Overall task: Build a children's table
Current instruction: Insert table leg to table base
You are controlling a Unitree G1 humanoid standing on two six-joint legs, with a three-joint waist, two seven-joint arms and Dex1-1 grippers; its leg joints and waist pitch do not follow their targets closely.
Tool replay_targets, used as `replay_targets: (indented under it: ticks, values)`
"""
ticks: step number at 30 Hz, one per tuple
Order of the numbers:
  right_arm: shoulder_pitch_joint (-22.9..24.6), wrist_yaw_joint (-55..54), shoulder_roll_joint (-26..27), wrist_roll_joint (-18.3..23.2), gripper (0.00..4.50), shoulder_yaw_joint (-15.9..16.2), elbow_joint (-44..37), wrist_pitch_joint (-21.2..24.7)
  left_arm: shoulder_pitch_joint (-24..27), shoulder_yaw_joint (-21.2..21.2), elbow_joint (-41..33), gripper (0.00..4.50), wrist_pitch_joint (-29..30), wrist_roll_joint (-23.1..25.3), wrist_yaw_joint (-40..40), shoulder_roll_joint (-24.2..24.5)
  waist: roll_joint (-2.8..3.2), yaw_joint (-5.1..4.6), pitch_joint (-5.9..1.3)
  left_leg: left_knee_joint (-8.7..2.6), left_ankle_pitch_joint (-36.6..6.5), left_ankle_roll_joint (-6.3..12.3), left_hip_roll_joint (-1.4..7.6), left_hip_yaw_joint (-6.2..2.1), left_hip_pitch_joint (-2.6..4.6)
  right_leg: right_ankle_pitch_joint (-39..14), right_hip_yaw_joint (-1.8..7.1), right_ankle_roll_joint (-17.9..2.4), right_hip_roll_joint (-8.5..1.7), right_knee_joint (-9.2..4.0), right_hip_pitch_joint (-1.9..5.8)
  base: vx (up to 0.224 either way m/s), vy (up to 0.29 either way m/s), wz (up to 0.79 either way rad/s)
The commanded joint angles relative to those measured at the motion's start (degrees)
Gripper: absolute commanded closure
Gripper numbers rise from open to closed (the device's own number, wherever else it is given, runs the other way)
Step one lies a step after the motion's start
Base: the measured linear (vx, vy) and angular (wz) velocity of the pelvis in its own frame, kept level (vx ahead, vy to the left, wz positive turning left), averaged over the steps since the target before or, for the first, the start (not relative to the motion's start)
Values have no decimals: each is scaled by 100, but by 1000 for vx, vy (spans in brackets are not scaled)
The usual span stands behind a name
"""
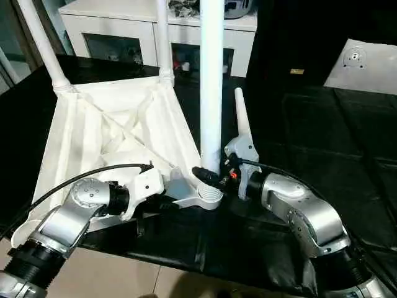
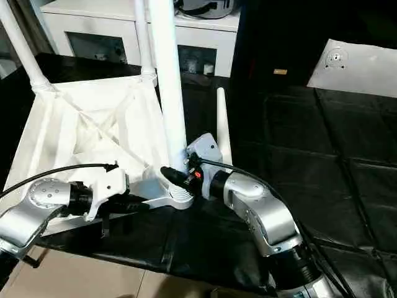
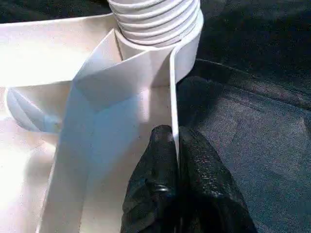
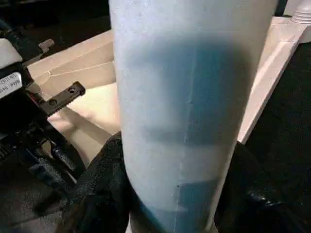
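Note:
The children's table top (image 1: 111, 124) lies upside down on the black surface, ribbed underside up. Two white legs (image 1: 43, 43) (image 1: 162, 37) stand screwed into its far corners. A third leg (image 1: 211, 74) stands upright in the near right corner socket (image 3: 155, 19), its threads showing at the collar. My right gripper (image 1: 211, 177) is shut around this leg just above the socket, and the leg (image 4: 184, 121) sits between its black fingers (image 4: 104, 179). My left gripper (image 3: 174, 133) is shut on the table top's thin rim wall beside that socket. A fourth leg (image 1: 242, 115) lies loose on the black surface to the right.
A white cabinet (image 1: 124, 25) with glass-fronted compartments stands behind the work surface. A white panel (image 1: 366, 65) lies at the far right. The black surface's front edge runs just below my forearms, with beige floor (image 1: 124, 279) beyond it.

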Motion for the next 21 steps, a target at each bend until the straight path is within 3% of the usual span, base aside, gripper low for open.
replay_targets:
  ticks: [1, 3, 4, 5, 6, 7, 8, 9, 11, 12, 13, 14, 16, 21]
  values:
    - [164, -43, 43, 31, 263, -112, 266, 4, -91, 94, 20, 450, -94, 29, -54, 13, 102, 12, -318, -518, -865, 32, 356, -101, -65, -2365, 379, -637, -547, -402, 328, 0, 0, 0]
    - [245, -18, 88, 112, 263, -211, 332, -69, -90, 123, 22, 450, -89, 3, -60, -8, 88, 11, -315, -522, -928, 25, 365, -101, -58, -2399, 377, -649, -552, -411, 326, 0, 0, 0]
    - [340, 6, 162, 244, 263, -349, 407, -148, -80, 170, 23, 450, -67, -54, -56, -39, 159, 12, -319, -524, -982, 5, 368, -105, -53, -2362, 374, -665, -546, -418, 324, 0, 0, 0]
    - [340, 6, 162, 244, 263, -349, 407, -148, -80, 170, 23, 450, -67, -54, -56, -39, 123, 9, -324, -521, -1000, 13, 361, -105, -57, -2350, 372, -680, -550, -419, 336, 0, 0, 0]
    - [458, 40, 259, 403, 263, -519, 503, -257, -68, 227, 28, 450, -42, -115, -47, -76, 126, 12, -328, -522, -984, 11, 362, -109, -63, -2330, 371, -696, -551, -409, 342, 0, 0, 0]
    - [561, 85, 322, 507, 263, -635, 597, -369, -64, 258, 34, 450, -24, -147, -34, -101, 225, 14, -330, -519, -1039, 6, 367, -110, -52, -2271, 372, -724, -555, -424, 331, 0, 0, 0]
    - [651, 130, 371, 587, 263, -725, 686, -474, -63, 280, 41, 450, -9, -168, -24, -120, 192, 7, -337, -515, -1051, 17, 372, -102, -54, -2226, 372, -739, -557, -433, 334, 0, 0, 0]
    - [747, 152, 414, 588, 263, -785, 807, -643, -61, 301, 51, 450, -8, -184, -12, -136, 231, 31, -348, -520, -1041, 6, 373, -119, -54, -2106, 367, -808, -559, -396, 349, 0, 0, 0]
    - [833, 163, 451, 545, 263, -808, 932, -834, -59, 325, 62, 450, -7, -204, -1, -148, 205, 26, -346, -522, -984, 41, 370, -114, -77, -1924, 363, -882, -546, -381, 364, 0, 0, 0]
    - [938, 204, 505, 543, 263, -850, 1069, -1032, -63, 348, 67, 450, 7, -225, 15, -168, 251, 29, -343, -521, -968, 51, 368, -113, -79, -1892, 363, -920, -545, -367, 357, 0, 0, 0]
    - [963, 211, 518, 543, 263, -859, 1100, -1078, -65, 352, 68, 450, 9, -227, 18, -170, 242, 20, -338, -521, -1024, 60, 368, -103, -76, -1960, 364, -919, -549, -391, 353, 0, 0, 0]
    - [1169, 318, 603, 539, 263, -906, 1307, -1442, -88, 379, 87, 450, 17, -225, 33, -190, 257, 28, -332, -519, -1138, 75, 352, -101, -76, -2250, 355, -855, -562, -424, 360, 0, 0, 0]
    - [1295, 389, 633, 515, 263, -901, 1373, -1650, -101, 402, 111, 450, 8, -215, 39, -198, 258, 29, -328, -526, -1250, 111, 351, -108, -67, -2597, 343, -722, -564, -474, 351, 0, 0, 0]
    - [1513, 482, 526, 205, 263, -729, 1430, -2192, -128, 420, 151, 450, -15, -190, 34, -179, 279, 20, -322, -546, -1334, 135, 359, -127, -66, -2802, 330, -583, -554, -500, 331, 0, 0, 0]
